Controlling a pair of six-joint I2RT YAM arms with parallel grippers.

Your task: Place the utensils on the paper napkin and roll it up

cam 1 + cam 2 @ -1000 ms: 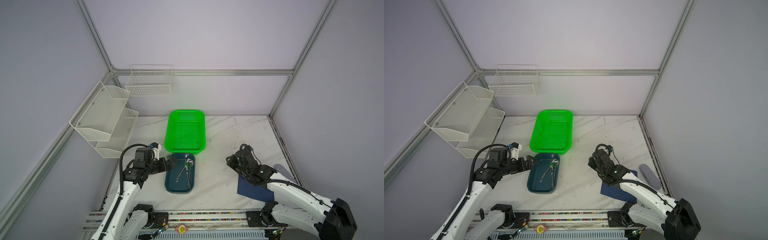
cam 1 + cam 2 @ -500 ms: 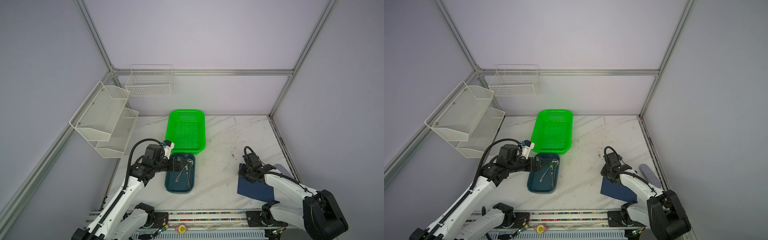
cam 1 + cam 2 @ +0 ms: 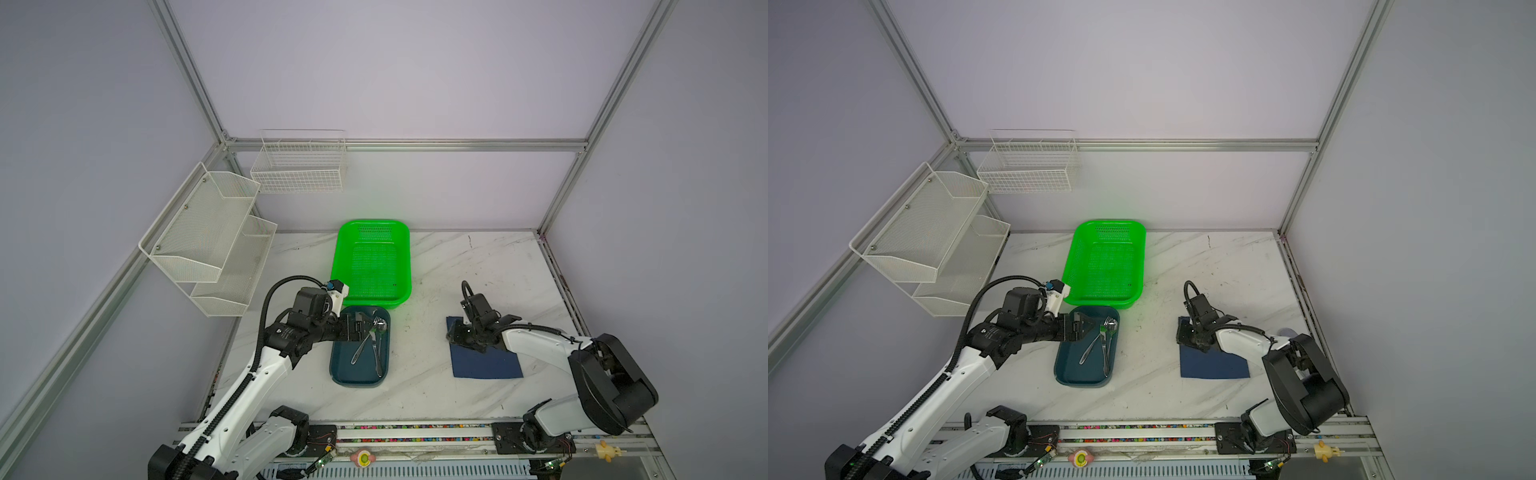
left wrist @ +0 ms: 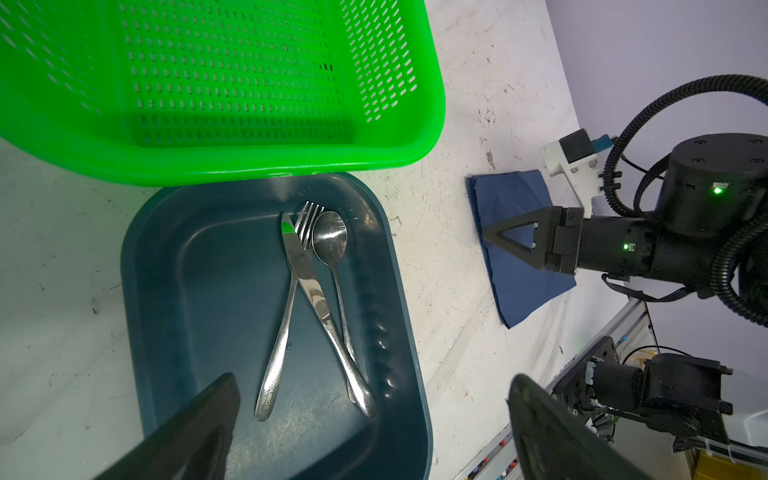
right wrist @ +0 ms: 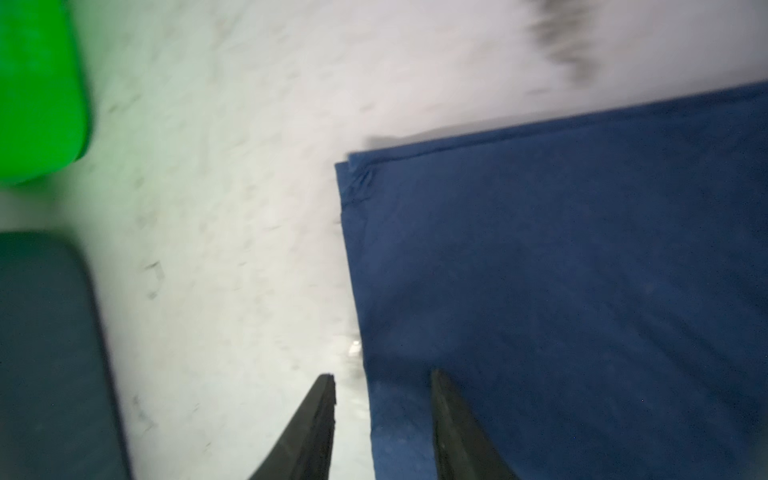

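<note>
The left hand (image 4: 374,380), spread wide and empty, hangs over the utensils (image 4: 311,291) crossed in the teal tray (image 4: 166,291) below it, likely to pick one. The right hand (image 5: 382,374), half-spread and holding nothing, straddles an edge of the paper napkin (image 5: 561,291) on the desk (image 5: 228,208); blur hides any contact.

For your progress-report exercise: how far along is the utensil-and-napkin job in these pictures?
Done: only the napkin slid nearer the tray. The fork, knife and spoon lie in the tray, and the napkin lies flat, apart from it. In hand: the left gripper hovers open over the tray. The right gripper, open, straddles the napkin's edge. Left: moving all three across, then rolling.
</note>
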